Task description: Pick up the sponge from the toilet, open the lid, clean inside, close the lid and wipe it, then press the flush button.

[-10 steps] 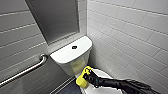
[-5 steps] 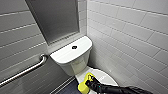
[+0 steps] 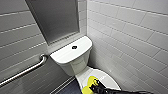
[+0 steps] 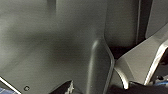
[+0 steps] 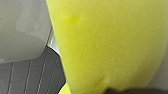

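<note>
The white toilet (image 3: pixel 71 58) stands in the corner, with the round dark flush button (image 3: pixel 74 47) in the middle of its tank top. Its lid (image 3: pixel 108 79) is down. At the lid's near left part my right gripper (image 3: pixel 94 86) is shut on the bright yellow sponge (image 3: pixel 88 83), with the dark arm coming in from the lower right. Whether the sponge presses on the lid I cannot tell. The sponge (image 5: pixel 110 45) is large in the right wrist view, beside white ceramic (image 5: pixel 22 32). My left gripper is open and holds nothing.
A metal grab bar (image 3: pixel 25 71) runs along the left tiled wall. A grey panel (image 3: pixel 55 20) hangs above the tank. The white tiled wall (image 3: pixel 135 37) is close on the right. Dark tiled floor (image 3: pixel 70 88) lies left of the bowl.
My right gripper has drawn the sponge along the lid toward me, away from the tank. The toilet has stayed in place.
</note>
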### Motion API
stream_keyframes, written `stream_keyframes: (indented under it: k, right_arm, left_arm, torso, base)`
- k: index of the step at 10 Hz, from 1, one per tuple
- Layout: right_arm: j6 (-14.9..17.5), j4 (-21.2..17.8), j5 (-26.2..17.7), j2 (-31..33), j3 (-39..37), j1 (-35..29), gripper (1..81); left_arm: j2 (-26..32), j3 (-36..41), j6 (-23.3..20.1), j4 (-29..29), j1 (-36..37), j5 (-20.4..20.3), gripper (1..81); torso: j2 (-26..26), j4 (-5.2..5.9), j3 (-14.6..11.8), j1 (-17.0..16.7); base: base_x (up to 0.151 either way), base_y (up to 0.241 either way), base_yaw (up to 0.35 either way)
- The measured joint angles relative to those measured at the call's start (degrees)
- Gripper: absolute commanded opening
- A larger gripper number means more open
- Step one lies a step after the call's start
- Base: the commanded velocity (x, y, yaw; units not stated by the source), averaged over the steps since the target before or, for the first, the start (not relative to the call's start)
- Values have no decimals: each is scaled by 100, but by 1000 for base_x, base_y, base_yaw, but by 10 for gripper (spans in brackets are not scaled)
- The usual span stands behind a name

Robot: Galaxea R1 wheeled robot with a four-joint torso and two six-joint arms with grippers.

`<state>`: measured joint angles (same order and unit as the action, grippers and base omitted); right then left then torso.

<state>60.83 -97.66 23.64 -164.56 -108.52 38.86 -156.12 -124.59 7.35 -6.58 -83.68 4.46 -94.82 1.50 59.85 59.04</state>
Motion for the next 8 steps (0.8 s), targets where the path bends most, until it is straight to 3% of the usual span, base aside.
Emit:
stream_keyframes:
  k: [2, 5, 8]
  right_arm:
    - [-28, 216, -74, 535, 529, 363, 10]
    - [-190, 552, 199, 1139, 1313, 730, 10]
    - [-922, 1169, 406, 1938, 2076, 1146, 10]
  left_arm:
    - [30, 4, 0, 0, 13, 5, 811]
    - [28, 6, -2, 0, 33, 5, 811]
    - [26, 6, -2, -2, 35, 0, 811]
  torso:
    - [0, 0, 0, 0]
    - [0, 0, 0, 0]
    - [0, 0, 0, 0]
  base:
    - [0, 0, 0]
    - [0, 0, 0]
    - [0, 0, 0]
